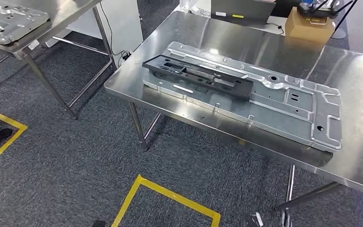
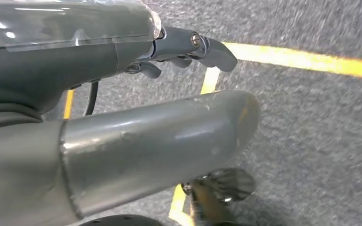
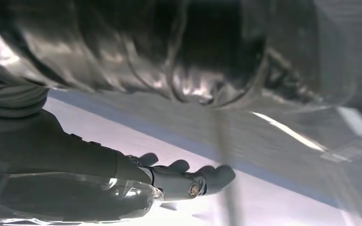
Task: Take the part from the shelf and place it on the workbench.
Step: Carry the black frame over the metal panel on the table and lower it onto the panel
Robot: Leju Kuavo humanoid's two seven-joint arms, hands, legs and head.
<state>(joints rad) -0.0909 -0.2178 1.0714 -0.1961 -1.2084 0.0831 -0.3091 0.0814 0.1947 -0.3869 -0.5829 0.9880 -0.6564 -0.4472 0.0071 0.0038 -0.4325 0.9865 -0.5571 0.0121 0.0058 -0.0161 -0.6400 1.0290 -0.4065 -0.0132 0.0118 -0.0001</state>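
A long black part [image 1: 198,76] lies flat on a silver stamped metal plate [image 1: 283,101], which rests on the steel workbench [image 1: 354,156] in the head view. My left hand [image 2: 136,99] hangs over the grey carpet, thumb and fingers [image 2: 212,49] stretched out and apart, holding nothing. My right hand [image 3: 169,181] holds nothing either, its fingers [image 3: 214,176] spread beside its own blurred thumb in shiny clear plastic [image 3: 273,136].
A second steel table [image 1: 61,19] at the upper left carries another silver plate [image 1: 9,21]. A cardboard box [image 1: 308,26] stands at the workbench's far edge. Yellow tape lines [image 1: 170,194] mark the grey carpet in front of the workbench.
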